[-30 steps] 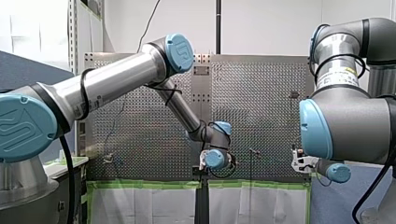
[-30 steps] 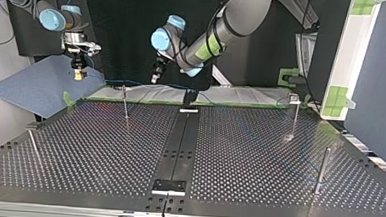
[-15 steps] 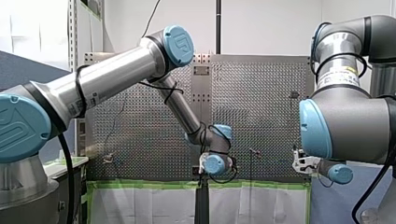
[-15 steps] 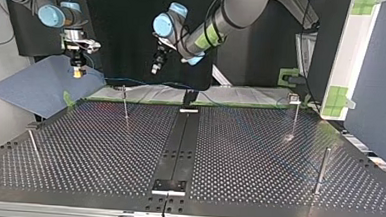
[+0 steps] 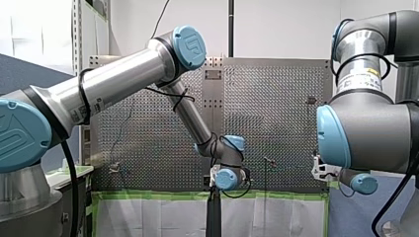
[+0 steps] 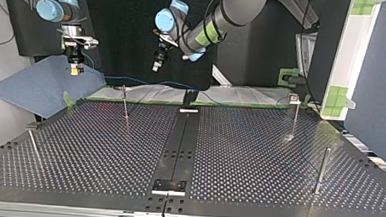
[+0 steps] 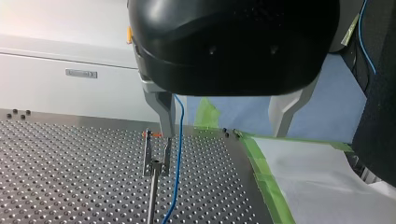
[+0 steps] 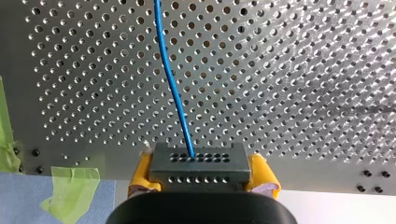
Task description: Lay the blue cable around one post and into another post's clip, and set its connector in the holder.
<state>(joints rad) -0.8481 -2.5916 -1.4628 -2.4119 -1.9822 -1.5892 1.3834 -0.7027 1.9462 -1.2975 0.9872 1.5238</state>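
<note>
My right claw (image 8: 203, 169): shut tight on the grey connector (image 8: 198, 161), with a yellow pad (image 8: 142, 175) on each side of it.
My left claw (image 7: 223, 131): wide open and holding nothing. It hangs in the air over the far side of the table (image 7: 56, 163).
Blue cable (image 8: 173, 88): it comes out of the connector and runs away over the table's holes. In the left wrist view it drops down between my left fingers. It is just beside one metal finger (image 7: 164, 112), but not pinched.
Clip post (image 7: 155, 161): it stands upright below my left claw. The cable passes just beside its fork. I think it is not inside the fork yet.
Where my claws are: in the top view both are up high at the far side. My right claw is at the far left and my left claw is nearer the middle.
Step now: I think this is the laying part. The connector is up in the air in my right claw, so it is not in the holder. I cannot tell for sure which part is the holder.
Next move: I think my left claw should close softly on the cable and push it down into the fork. My right claw should hold the connector steady and not pull hard.
</note>
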